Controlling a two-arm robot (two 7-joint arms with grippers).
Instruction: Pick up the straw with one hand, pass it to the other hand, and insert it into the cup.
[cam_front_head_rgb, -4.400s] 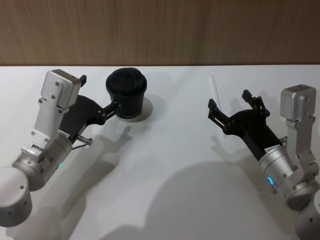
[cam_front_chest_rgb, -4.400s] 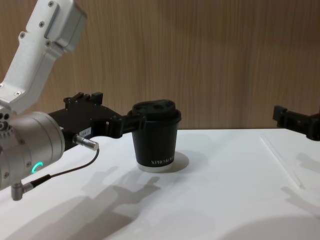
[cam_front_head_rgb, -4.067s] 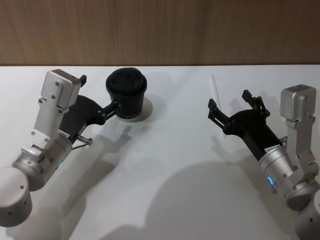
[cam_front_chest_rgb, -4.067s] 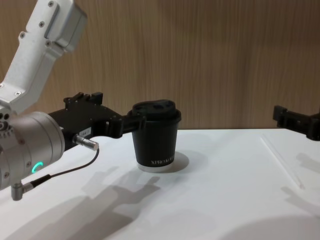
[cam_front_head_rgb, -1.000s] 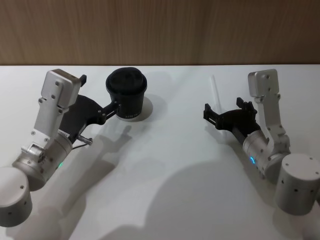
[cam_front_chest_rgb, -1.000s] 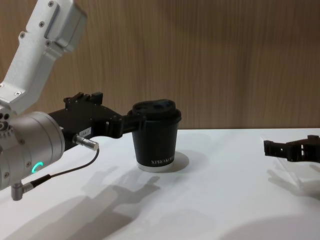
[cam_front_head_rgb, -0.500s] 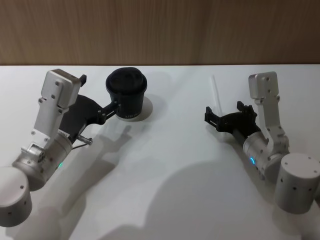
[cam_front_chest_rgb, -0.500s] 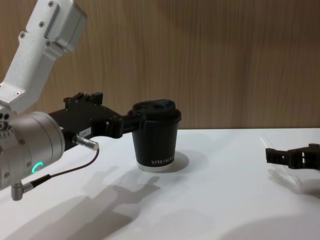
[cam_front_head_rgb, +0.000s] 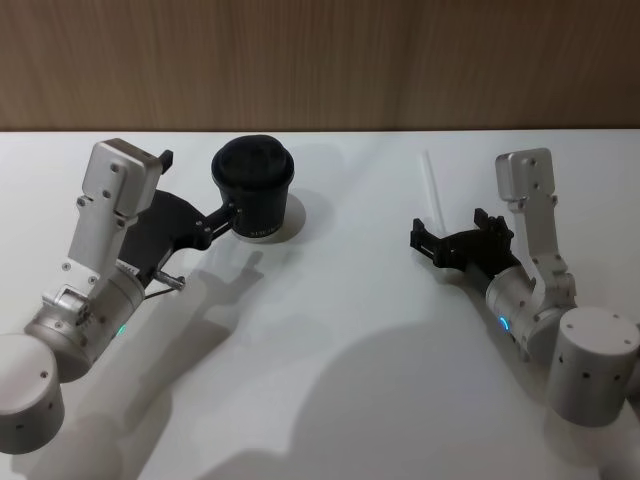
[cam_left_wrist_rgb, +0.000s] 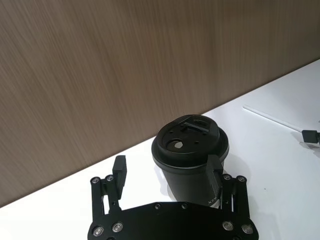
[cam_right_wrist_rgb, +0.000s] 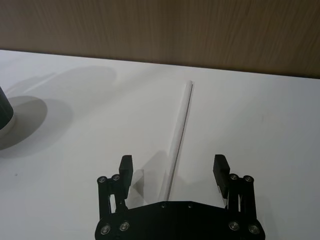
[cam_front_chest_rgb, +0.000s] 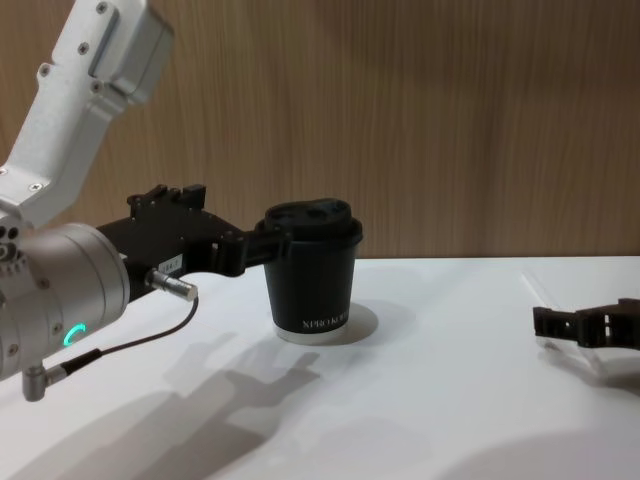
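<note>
The black lidded cup (cam_front_head_rgb: 252, 190) stands on the white table at the back left. My left gripper (cam_front_head_rgb: 200, 186) is open beside it, one finger close against the cup's side (cam_left_wrist_rgb: 190, 155). The white straw (cam_front_head_rgb: 431, 182) lies flat on the table at the right, pointing toward the back wall. Low over the straw's near end my right gripper (cam_front_head_rgb: 449, 228) is open. In the right wrist view the straw (cam_right_wrist_rgb: 181, 125) runs between the two spread fingers (cam_right_wrist_rgb: 126, 166). The chest view has the cup (cam_front_chest_rgb: 312, 275) at centre and the right gripper (cam_front_chest_rgb: 575, 322) just above the table at the right edge.
A wood-panelled wall (cam_front_head_rgb: 320, 60) closes the table's far edge. A thin dark cable with a silver plug (cam_front_chest_rgb: 172, 285) hangs at my left wrist. Bare white tabletop (cam_front_head_rgb: 340, 300) lies between the two arms.
My right arm has swung in and come down from above the table to just over the straw's near end, creeping slightly lower in the last half second. The left arm and cup have not moved.
</note>
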